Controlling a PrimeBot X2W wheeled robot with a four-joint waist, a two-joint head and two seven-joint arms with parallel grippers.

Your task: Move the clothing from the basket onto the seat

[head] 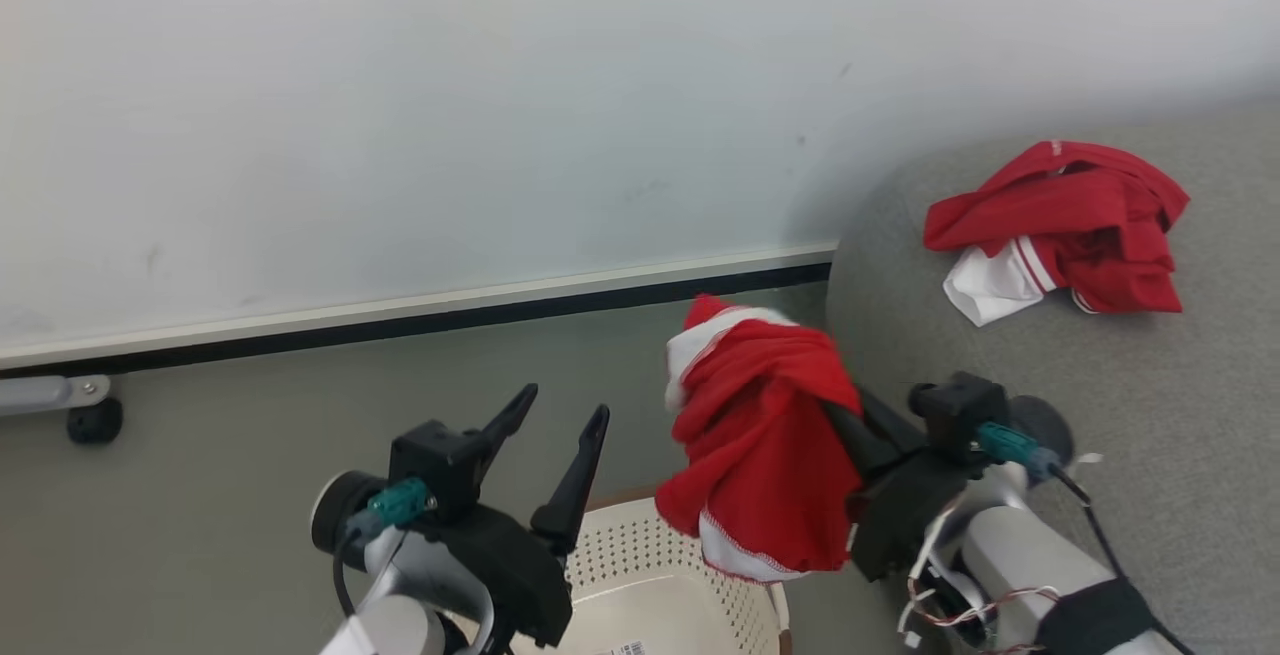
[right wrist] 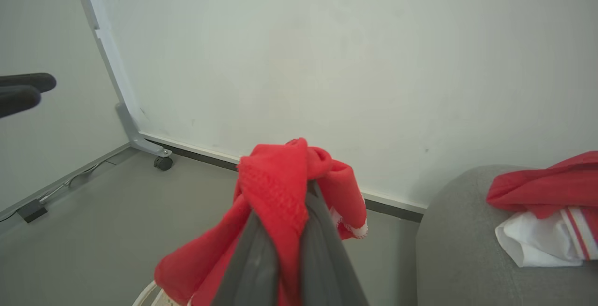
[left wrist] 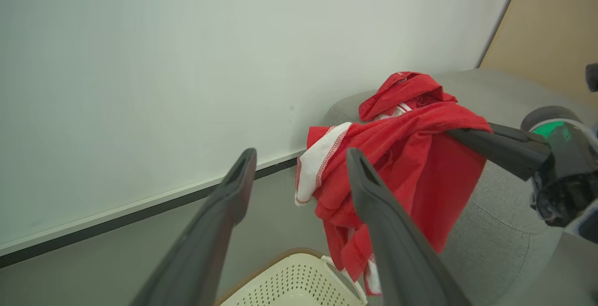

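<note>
A red garment with white trim [head: 765, 435] hangs in the air above the cream basket [head: 650, 585], draped over my right gripper [right wrist: 292, 203], which is shut on its cloth. The same garment [left wrist: 397, 166] shows in the left wrist view with the right gripper's dark fingers [left wrist: 495, 145] reaching into it. A second red and white garment [head: 1060, 230] lies crumpled on the grey seat [head: 1150, 405], also seen as a garment [right wrist: 546, 203] at the right of the right wrist view. My left gripper [head: 560, 425] stands open beside the basket [left wrist: 299, 285], holding nothing.
A pale wall panel [head: 500, 115] with a dark base strip runs behind. A caster and metal foot [head: 90, 410] stand at the far left on the grey floor [head: 230, 455]. The seat's rounded edge [right wrist: 434, 231] lies just right of the hanging garment.
</note>
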